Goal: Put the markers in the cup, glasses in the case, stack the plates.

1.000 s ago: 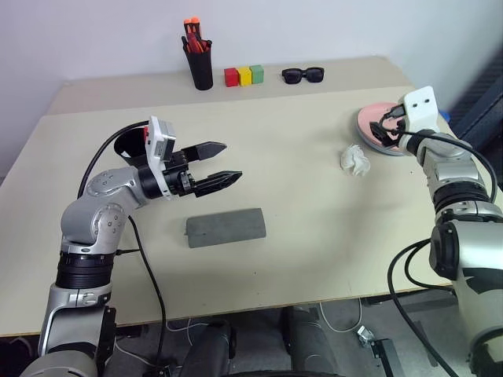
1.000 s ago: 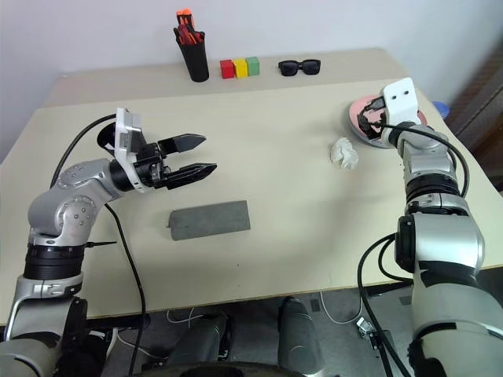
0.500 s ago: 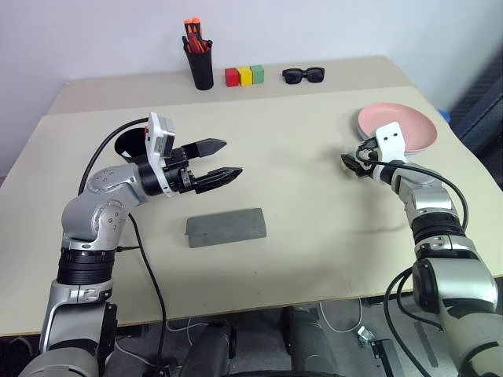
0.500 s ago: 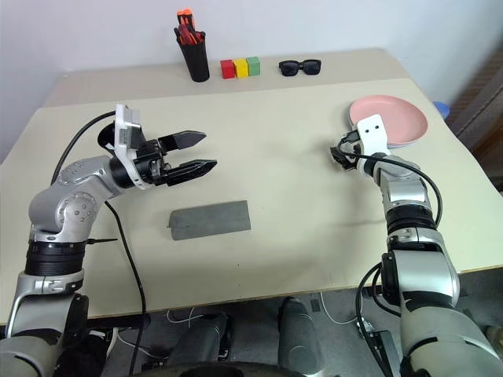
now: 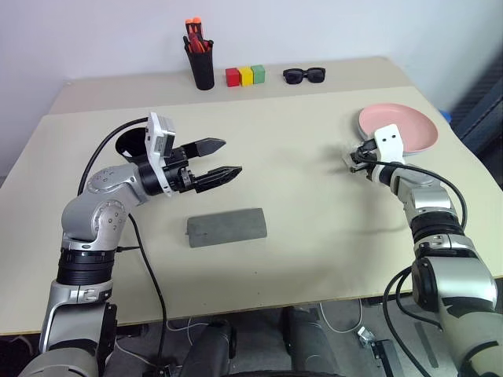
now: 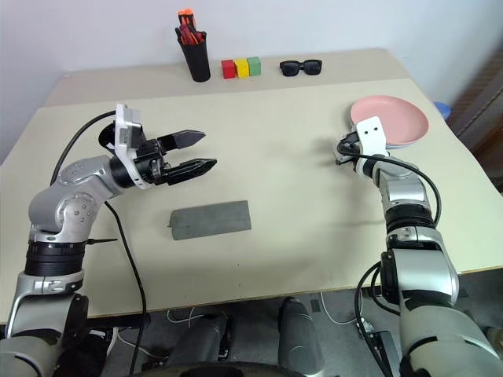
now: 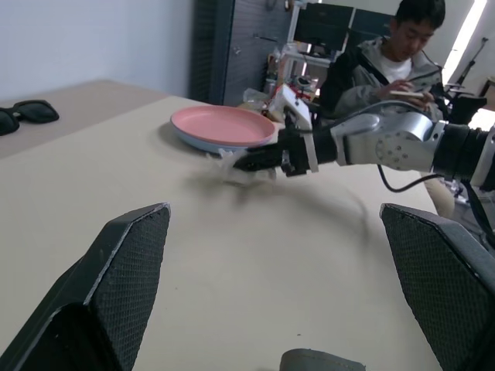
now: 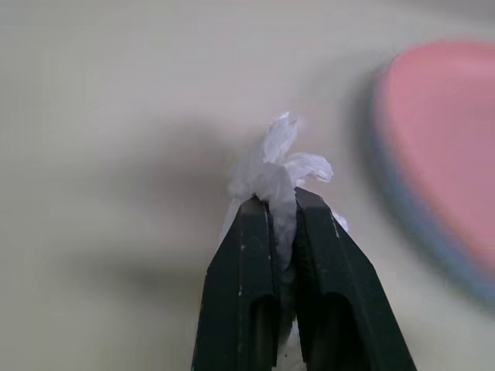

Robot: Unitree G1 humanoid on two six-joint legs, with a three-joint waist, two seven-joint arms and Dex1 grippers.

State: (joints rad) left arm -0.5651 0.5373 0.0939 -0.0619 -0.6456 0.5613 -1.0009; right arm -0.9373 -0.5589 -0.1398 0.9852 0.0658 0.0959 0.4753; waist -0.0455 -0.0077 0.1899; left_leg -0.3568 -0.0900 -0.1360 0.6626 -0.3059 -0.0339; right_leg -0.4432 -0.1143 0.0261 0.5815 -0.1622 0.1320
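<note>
The pink plate (image 5: 397, 128) sits stacked on the light blue plate (image 7: 203, 142), just beyond the right jaws (image 8: 282, 202), which are pinched tight on a crumpled white tissue (image 8: 278, 166) on the table (image 5: 314, 212). The closed grey glasses case (image 5: 226, 227) lies just below the left jaws (image 5: 224, 159), spread wide and empty; the black cup (image 5: 131, 144) sits behind them.
</note>
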